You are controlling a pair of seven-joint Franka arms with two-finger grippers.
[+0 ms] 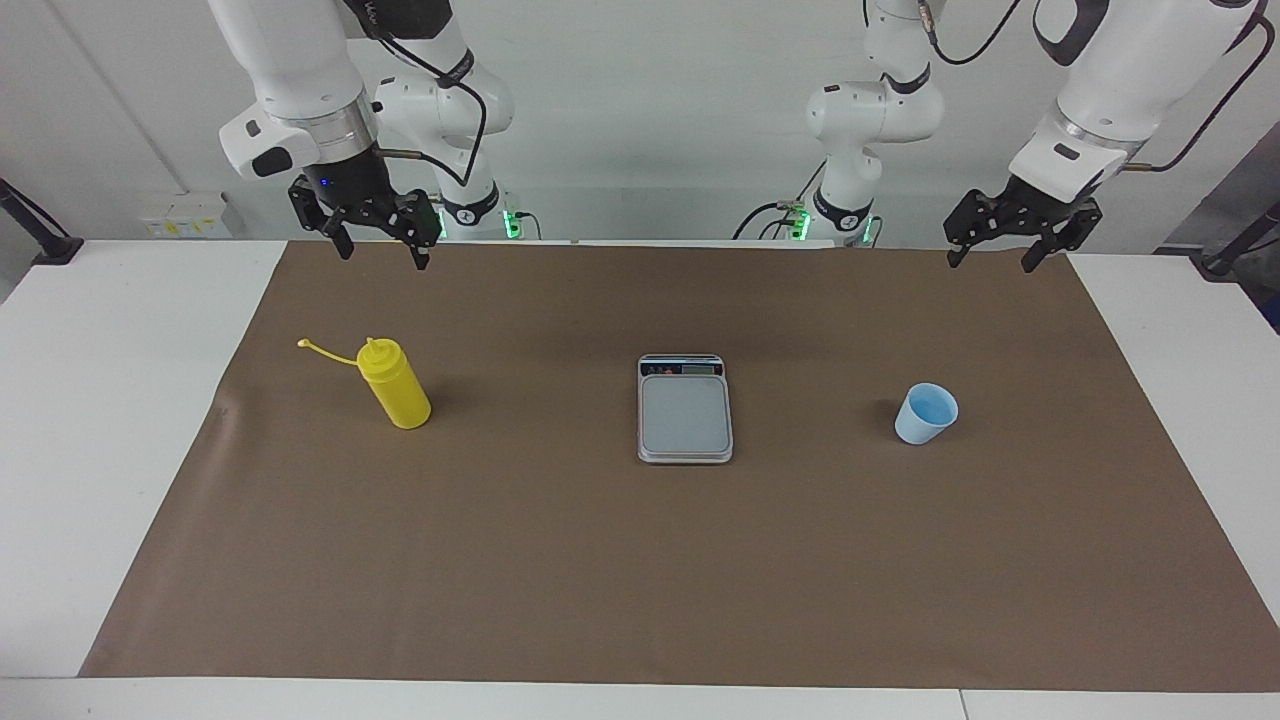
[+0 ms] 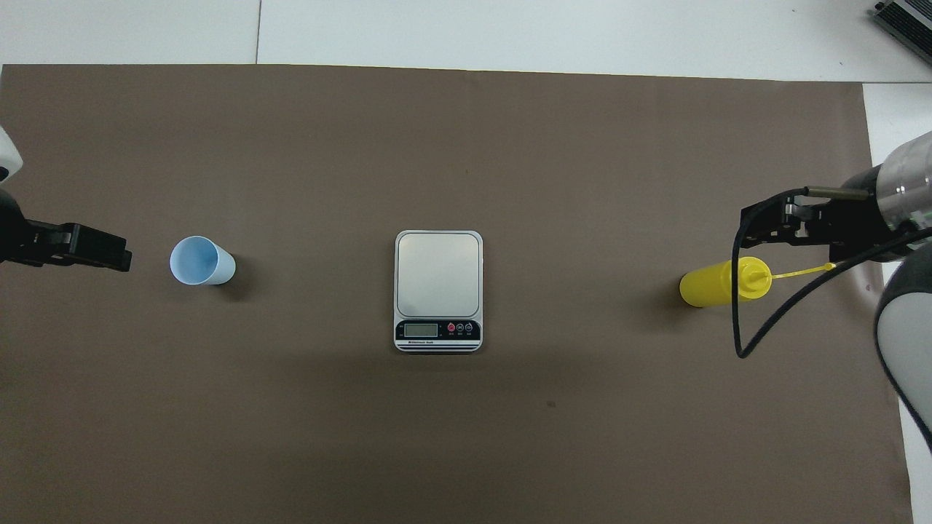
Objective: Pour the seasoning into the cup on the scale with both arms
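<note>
The scale (image 1: 685, 408) lies flat on the brown mat (image 1: 640, 560) that covers the middle of the surface (image 1: 90, 400), its dark display strip at the end nearer to the robots. It serves as the landmark here.

The seasoning (image 1: 393, 382), a yellow squeeze bottle, stands upright on the mat well apart from the scale, toward the right arm's end of the surface, its thin cap strap trailing away from the scale. The right gripper (image 1: 378, 255) hangs in the air above the mat's edge at that same end, clear of the bottle and not touching it; its jaws stand wide and hold nothing. The right arm comes down steeply from above with the fingers pointing at the mat.

The cup (image 1: 926, 412), pale blue, stands upright on the mat well apart from the scale, toward the left arm's end of the surface, about level with the scale. The left gripper (image 1: 990, 258) hangs above the mat's corner at that end, clear of the cup; its jaws are also spread wide and empty. The left arm slants in from above, gripper pointing almost straight down.

Nothing rests on the scale's weighing plate.
</note>
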